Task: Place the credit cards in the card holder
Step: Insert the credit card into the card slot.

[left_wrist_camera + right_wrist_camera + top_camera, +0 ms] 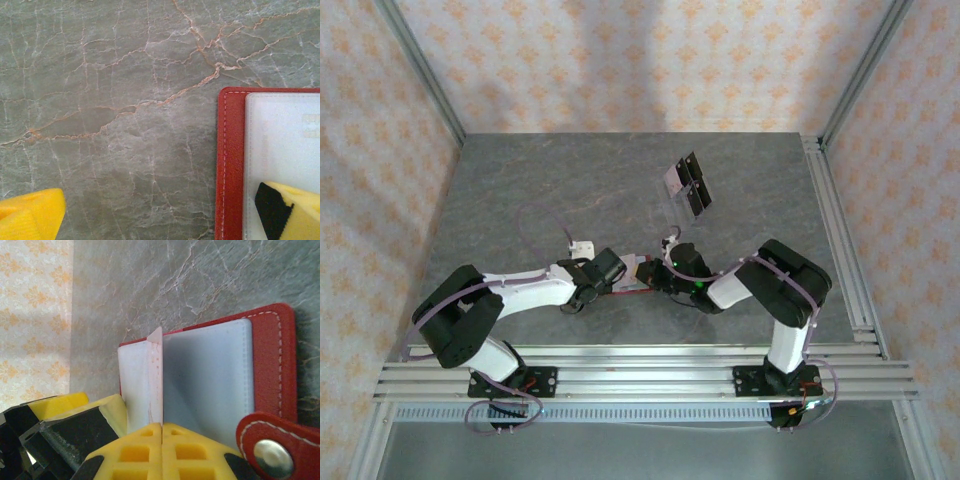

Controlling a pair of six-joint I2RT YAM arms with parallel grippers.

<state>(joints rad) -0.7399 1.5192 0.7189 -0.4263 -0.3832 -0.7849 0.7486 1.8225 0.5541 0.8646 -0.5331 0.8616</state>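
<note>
- Table (520, 200): your holder (272, 355) lies open on the near side, between both grippers.
- Left gripper (160, 200): jaws wide apart, one finger (295, 212) over the holder.
- Right gripper (162, 432): jaws pinched on a thin pale sheet (156, 370).
- Cards (675, 178): far centre; print unreadable.

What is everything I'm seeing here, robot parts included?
red stitched folding wallet: one, red with greyish inside, open under both grippers.
thin pale pinkish sheet: one, upright in the wallet; card or wallet leaf, unclear.
flat rectangular cards: small cluster, grey and dark, far right; count unclear.
grey marble-patterned table: one, under everything.
black-and-white arms: two, near edge.
left gripper: one, yellow fingers, open over the wallet.
right gripper: one, yellow fingers, shut on the sheet.
</note>
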